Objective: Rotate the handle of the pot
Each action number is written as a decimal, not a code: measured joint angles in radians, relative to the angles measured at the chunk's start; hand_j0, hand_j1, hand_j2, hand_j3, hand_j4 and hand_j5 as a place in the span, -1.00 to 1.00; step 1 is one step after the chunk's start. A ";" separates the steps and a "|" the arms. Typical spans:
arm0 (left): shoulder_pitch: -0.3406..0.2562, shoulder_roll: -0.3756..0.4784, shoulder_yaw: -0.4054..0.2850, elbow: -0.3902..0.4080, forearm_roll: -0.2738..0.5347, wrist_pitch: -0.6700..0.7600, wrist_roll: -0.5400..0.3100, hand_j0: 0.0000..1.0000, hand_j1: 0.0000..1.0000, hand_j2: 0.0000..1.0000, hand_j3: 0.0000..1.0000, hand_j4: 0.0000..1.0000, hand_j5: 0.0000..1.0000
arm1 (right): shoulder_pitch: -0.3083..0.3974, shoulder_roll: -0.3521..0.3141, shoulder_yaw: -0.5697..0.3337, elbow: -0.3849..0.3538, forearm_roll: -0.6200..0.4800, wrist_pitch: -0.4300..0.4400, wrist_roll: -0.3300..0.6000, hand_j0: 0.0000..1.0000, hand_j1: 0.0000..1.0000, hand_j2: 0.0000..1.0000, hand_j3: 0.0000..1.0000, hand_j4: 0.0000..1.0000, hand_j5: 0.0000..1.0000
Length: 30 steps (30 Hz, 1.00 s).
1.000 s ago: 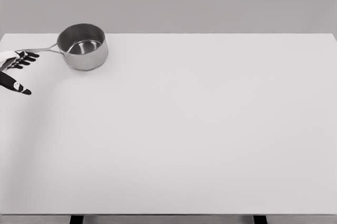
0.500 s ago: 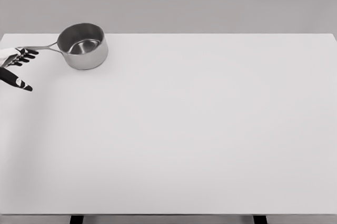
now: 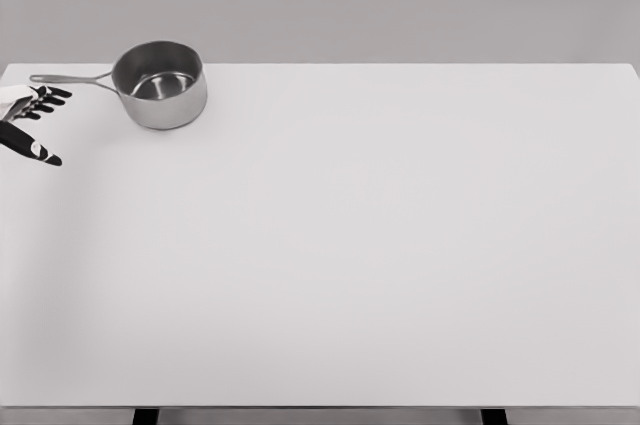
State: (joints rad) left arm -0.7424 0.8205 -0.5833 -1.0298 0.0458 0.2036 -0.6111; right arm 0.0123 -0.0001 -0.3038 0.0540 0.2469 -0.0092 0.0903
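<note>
My left hand (image 3: 28, 120) hung open, fingers spread, holding nothing, just below the long handle (image 3: 70, 79) of the shiny steel pot (image 3: 160, 85) on the white tabletop (image 3: 380, 245).

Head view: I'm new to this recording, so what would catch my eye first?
A shiny steel pot stands alone at the far left of a wide white table, its thin handle pointing left. Just below that handle, the left hand enters at the picture's left edge, dark fingers spread, holding nothing.

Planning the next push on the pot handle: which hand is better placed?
Left. The left hand, fingers spread, sits just below the handle of the pot at the table's far-left corner; no right arm is in view.
</note>
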 measured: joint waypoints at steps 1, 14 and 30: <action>0.000 -0.001 0.000 0.001 0.000 0.000 0.000 1.00 1.00 1.00 1.00 1.00 1.00 | 0.000 0.000 0.000 0.000 0.000 0.000 0.000 1.00 1.00 1.00 1.00 1.00 1.00; -0.003 -0.005 0.001 -0.006 0.006 -0.005 0.000 1.00 1.00 1.00 1.00 1.00 1.00 | 0.000 0.000 0.000 0.000 0.000 0.000 0.000 1.00 1.00 1.00 1.00 1.00 1.00; 0.201 0.093 0.082 -0.231 0.124 -0.026 0.000 1.00 1.00 1.00 1.00 1.00 1.00 | 0.000 0.000 0.000 0.000 0.000 0.000 0.000 1.00 1.00 1.00 1.00 1.00 1.00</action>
State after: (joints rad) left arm -0.5416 0.9136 -0.5017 -1.2605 0.1700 0.1777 -0.6113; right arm 0.0123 -0.0001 -0.3039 0.0540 0.2469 -0.0092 0.0903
